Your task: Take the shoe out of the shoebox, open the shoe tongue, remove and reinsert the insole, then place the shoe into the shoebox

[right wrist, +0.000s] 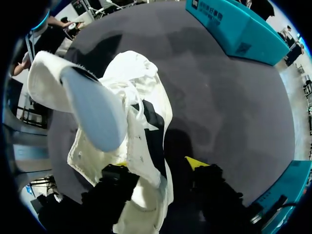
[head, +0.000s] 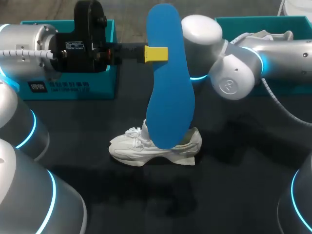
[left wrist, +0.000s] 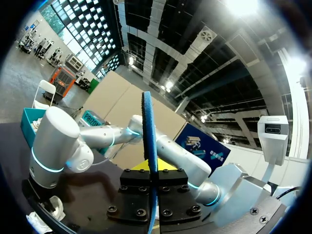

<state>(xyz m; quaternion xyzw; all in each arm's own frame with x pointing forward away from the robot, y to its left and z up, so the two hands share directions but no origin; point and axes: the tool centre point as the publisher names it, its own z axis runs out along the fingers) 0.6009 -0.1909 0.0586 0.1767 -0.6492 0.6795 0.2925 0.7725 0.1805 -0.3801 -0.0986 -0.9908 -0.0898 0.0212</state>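
A blue insole (head: 168, 83) hangs upright above the table, with my left gripper (head: 156, 53) shut on its upper part. In the left wrist view the insole (left wrist: 148, 126) stands edge-on between that gripper's (left wrist: 152, 171) fingers. Below it a white shoe (head: 156, 147) lies on the dark table. My right arm (head: 234, 73) comes in behind the insole, which hides its gripper in the head view. In the right wrist view the right gripper (right wrist: 158, 163) straddles the side wall of the shoe (right wrist: 141, 126). One finger is under the fabric; the other stands apart from it. The tongue (right wrist: 92, 109) is pulled up.
A teal shoebox (head: 73, 85) stands at the back left of the table, behind my left arm. A second teal box (head: 258, 22) is at the back right. The dark tabletop (head: 219, 195) stretches in front of the shoe.
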